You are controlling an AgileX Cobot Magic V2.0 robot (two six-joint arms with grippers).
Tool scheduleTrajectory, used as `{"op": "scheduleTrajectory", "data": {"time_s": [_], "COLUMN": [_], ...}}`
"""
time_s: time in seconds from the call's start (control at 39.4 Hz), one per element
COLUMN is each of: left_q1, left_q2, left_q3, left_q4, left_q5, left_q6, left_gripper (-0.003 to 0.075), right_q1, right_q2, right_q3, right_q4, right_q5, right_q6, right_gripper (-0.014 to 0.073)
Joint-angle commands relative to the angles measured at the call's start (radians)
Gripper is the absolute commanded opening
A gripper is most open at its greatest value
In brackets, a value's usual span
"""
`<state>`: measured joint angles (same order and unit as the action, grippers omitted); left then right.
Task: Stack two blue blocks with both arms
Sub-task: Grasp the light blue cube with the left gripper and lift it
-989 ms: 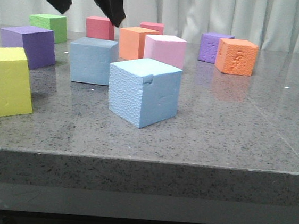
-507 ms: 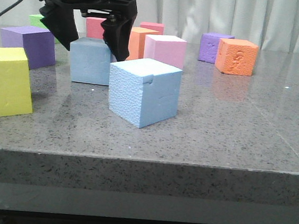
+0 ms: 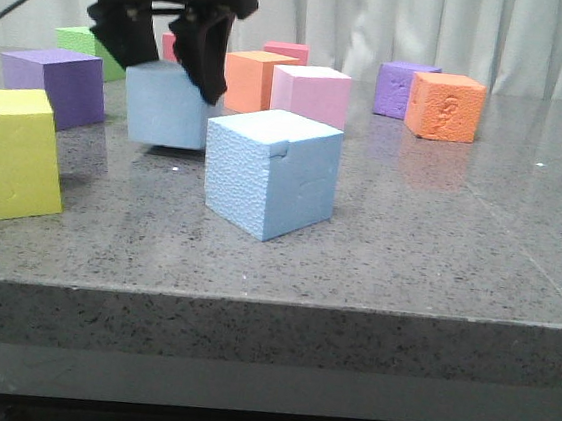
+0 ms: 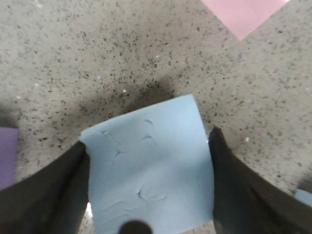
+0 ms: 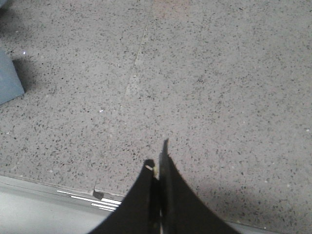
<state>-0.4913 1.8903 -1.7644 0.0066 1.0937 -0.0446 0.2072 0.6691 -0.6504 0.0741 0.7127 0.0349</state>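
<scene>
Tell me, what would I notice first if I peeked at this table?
Probably the left gripper at the back left, squeezing the smooth blue block and tipping it off the grey table. Next, the rough blue block sitting nearest the front, with bright cubes all around.

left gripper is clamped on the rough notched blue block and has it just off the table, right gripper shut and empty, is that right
Not quite. The left gripper is clamped on the smoother blue block, not the rough notched blue block, which sits untouched on the table in the front view. The rest stands: the held block is raised slightly, and the right gripper is shut and empty.
</scene>
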Motion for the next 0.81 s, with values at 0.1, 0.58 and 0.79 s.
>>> {"op": "scheduleTrajectory", "data": {"time_s": [0.1,0.58,0.79], "left_q1": [-0.014,-0.172,-0.248], "left_q2": [-0.111,-0.221,-0.221], "left_q3": [-0.114,-0.125,-0.106], "left_q4": [-0.044,-0.047,-0.047], "left_q5": [0.084,0.178,0.179], "left_q6": [-0.001,-0.001,-0.011], "left_gripper": [0.0302,0.0302,0.0302], "right_q1": [-0.005,-0.005,-0.005], "right_q2": [-0.005,-0.005,-0.005], "right_q3": [-0.026,-0.026,-0.026], "right_q4": [-0.008,-0.008,-0.008], "right_q5": [-0.07,-0.07,-0.07], "right_q6": [0.0,0.0,0.0], "right_gripper": [-0.0067,-0.0067,-0.0067]}}
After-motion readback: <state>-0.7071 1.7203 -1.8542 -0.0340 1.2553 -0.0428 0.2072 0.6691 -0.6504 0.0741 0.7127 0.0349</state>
